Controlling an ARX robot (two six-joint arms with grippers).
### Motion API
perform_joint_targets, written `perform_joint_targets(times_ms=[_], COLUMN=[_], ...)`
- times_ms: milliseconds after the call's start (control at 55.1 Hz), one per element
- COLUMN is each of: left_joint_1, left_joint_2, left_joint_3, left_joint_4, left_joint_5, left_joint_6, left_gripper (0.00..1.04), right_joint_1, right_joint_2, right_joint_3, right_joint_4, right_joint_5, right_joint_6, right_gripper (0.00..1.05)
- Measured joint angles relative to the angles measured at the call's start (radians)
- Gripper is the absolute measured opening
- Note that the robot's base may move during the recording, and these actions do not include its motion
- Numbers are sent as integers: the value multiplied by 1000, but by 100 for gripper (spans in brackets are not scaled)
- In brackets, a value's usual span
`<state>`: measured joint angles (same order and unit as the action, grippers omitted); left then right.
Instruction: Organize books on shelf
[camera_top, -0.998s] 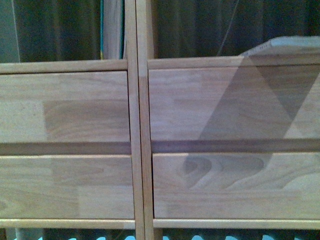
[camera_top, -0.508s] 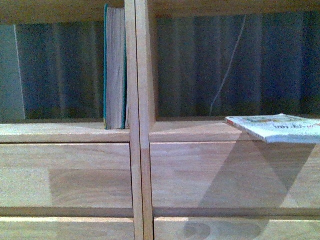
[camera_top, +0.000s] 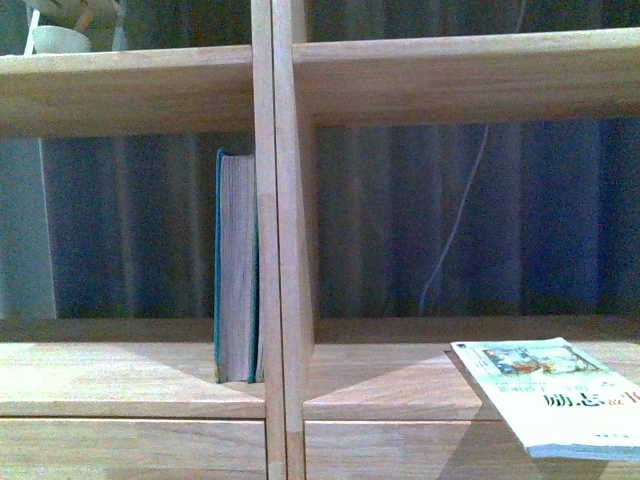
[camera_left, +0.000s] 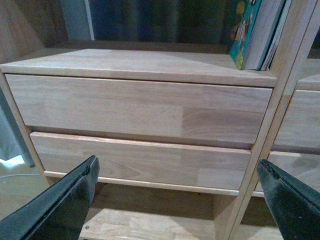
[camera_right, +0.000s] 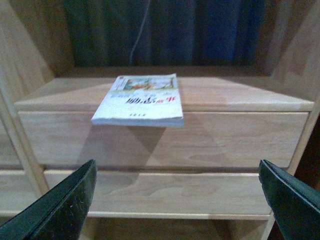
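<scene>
The teal book (camera_top: 236, 268) stands upright in the left compartment of the light wood shelf (camera_top: 150, 380), against the centre divider; it also shows in the left wrist view (camera_left: 255, 32). The white paperback (camera_top: 545, 395) lies flat in the right compartment, overhanging the front edge above the drawers; it also shows in the right wrist view (camera_right: 140, 100). My left gripper (camera_left: 177, 172) is open and empty in front of the left drawers. My right gripper (camera_right: 177, 172) is open and empty in front of the right drawers, below the paperback.
The centre divider (camera_top: 280, 240) splits the two compartments. An upper shelf board (camera_top: 460, 75) runs above, with a pale pot (camera_top: 60, 38) on it at the far left. Dark curtain shows behind the open compartments. Drawer fronts (camera_right: 165, 137) sit below the shelf surface.
The front view has risen: the drawers have slid down mostly out of sight, and the compartments, both books and the upper board have come into view.
</scene>
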<state>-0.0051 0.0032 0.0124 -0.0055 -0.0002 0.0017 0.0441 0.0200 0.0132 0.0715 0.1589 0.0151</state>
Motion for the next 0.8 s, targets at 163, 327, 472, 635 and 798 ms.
perform_joint_targets(times_ms=[163,327,472,635,798], left_joint_1=[0,0,0,0,0], left_joint_2=[0,0,0,0,0], left_joint_3=[0,0,0,0,0], left_joint_4=[0,0,0,0,0], left_joint_5=[0,0,0,0,0], left_joint_6=[0,0,0,0,0], left_gripper=[97,97,97,97,97], right_joint_1=[-10,-24,12,75,98], right_joint_2=[205,510,776,1033,1209], right_joint_3=[13,99,206,322,420], right_joint_4=[81,155,188,239,268], right_joint_5=[19,13,14,28,32], right_joint_6=[109,317,543,780,922], right_gripper=[98,98,98,98,98])
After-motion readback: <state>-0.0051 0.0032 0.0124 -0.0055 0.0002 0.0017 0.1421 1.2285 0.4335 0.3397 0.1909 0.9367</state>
